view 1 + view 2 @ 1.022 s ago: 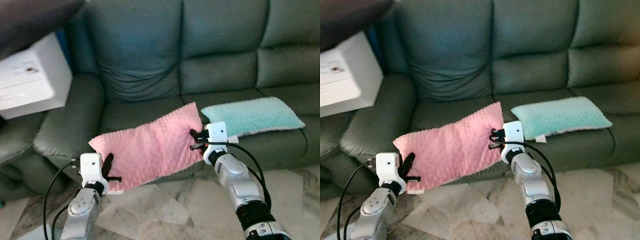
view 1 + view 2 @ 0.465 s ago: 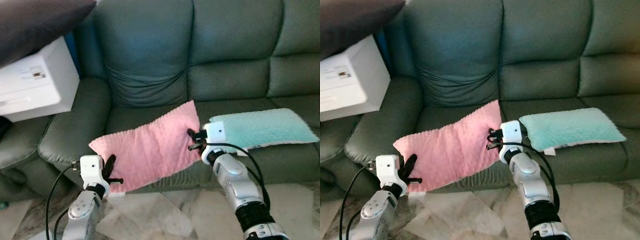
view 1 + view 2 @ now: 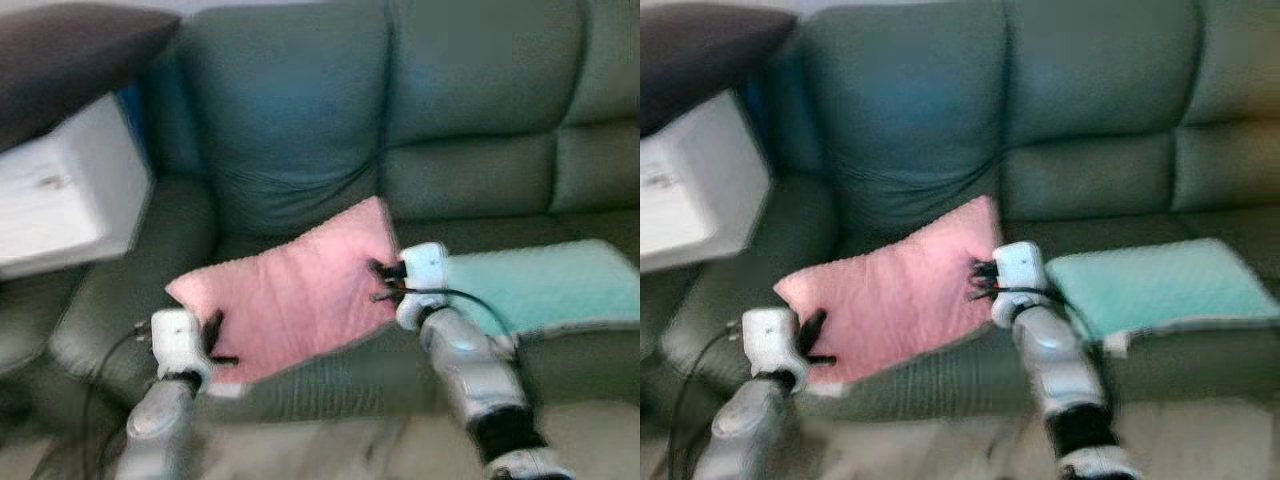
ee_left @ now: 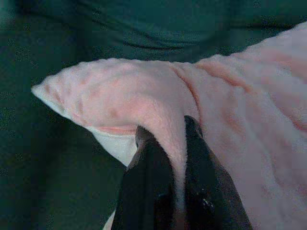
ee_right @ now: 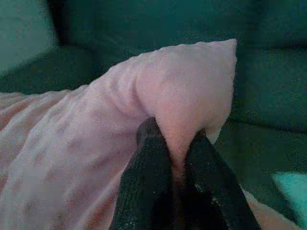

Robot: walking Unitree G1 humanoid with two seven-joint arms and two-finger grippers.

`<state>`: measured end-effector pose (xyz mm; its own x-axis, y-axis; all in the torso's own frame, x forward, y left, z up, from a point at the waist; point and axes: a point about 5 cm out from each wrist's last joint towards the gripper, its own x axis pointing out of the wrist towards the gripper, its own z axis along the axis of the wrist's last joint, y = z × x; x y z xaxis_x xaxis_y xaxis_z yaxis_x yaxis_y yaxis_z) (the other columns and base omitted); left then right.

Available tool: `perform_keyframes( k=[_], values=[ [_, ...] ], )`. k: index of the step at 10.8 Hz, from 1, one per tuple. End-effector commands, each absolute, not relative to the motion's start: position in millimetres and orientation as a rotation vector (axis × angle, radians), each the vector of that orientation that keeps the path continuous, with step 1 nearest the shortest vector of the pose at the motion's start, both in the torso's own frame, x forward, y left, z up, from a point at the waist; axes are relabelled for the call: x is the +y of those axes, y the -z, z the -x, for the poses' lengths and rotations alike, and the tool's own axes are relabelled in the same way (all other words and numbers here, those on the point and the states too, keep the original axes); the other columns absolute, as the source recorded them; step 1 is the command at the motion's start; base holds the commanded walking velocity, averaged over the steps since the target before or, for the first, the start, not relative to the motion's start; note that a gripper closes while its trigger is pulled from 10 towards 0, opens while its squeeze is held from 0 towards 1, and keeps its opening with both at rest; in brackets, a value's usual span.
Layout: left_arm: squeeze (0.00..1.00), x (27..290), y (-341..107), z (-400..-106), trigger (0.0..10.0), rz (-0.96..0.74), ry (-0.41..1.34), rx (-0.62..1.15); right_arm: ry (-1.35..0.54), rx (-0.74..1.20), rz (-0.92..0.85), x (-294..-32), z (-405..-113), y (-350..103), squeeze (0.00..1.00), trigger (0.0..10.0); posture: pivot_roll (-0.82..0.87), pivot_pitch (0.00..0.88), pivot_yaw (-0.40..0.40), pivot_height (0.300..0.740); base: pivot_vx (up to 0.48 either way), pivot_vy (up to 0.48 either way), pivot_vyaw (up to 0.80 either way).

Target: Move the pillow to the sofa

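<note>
The soft pink rectangular pillow with a dimpled fleece cover (image 3: 290, 300) hangs stretched between the two arms, just above the front of the seat cushion of the dark green leather sofa (image 3: 300, 130). Its long axis runs across the sofa's front, tilted so that the end nearer the sofa's middle rides higher than the end towards the sofa's armrest. The left gripper (image 4: 168, 158) is clamped narrow on the lower corner of the pillow, its two black fingers pinching a fold of fleece between them; the right gripper (image 5: 172, 143) is likewise pressed together on the upper corner, with the cloth bulging out above its fingertips. From each gripper the pillow stretches sideways, towards the other gripper, so each arm carries one end and neither is nearer than the other. The head views are blurred, so it cannot be told whether the pillow's underside already touches the seat. On the same seat, beside the pink pillow on the side away from the armrest, lies a mint-green rectangular fleece pillow (image 3: 540, 285), close to the right gripper. A white box-shaped cabinet (image 3: 60, 190) stands beyond the sofa's armrest. The coming move looks like a push forward and down onto the seat.
</note>
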<state>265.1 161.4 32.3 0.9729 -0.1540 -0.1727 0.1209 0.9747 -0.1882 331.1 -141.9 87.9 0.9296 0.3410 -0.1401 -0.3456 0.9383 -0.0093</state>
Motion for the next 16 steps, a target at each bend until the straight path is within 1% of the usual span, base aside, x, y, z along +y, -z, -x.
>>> perform_keyframes(
  k=[1,6,10,12,15,16],
  values=[
    [0.0,172,-36,-265,10.0,0.149,0.133,0.173,-0.38,0.1,0.023,-130,-334,-97,0.0,10.0,-0.24,0.051,0.064,0.74,0.42,0.0,0.0],
    [0.0,170,-34,-263,10.0,0.151,0.141,0.181,-0.386,0.11,0.019,-130,-333,-94,0.0,10.0,-0.23,0.055,0.065,0.74,0.416,0.0,0.0],
    [0.0,174,-33,-267,10.0,0.049,0.13,0.192,-0.401,0.119,0.011,-127,-331,-93,0.0,10.0,-0.23,0.057,0.064,0.74,0.0,0.0,0.0],
    [0.0,180,-35,-272,10.0,0.027,0.119,0.194,-0.403,0.123,0.005,-127,-331,-92,0.0,10.0,-0.23,0.059,0.068,0.74,0.0,0.0,0.0],
    [0.0,186,-34,-275,10.0,0.049,0.067,0.219,-0.4,0.128,0.0,-128,-330,-91,0.0,10.0,-0.23,0.06,0.069,0.74,0.0,0.0,0.0],
    [0.0,186,-34,-275,10.0,0.047,0.074,0.221,-0.4,0.128,-0.001,-127,-330,-92,0.0,10.0,-0.23,0.06,0.068,0.74,0.0,0.0,0.0]
  ],
)
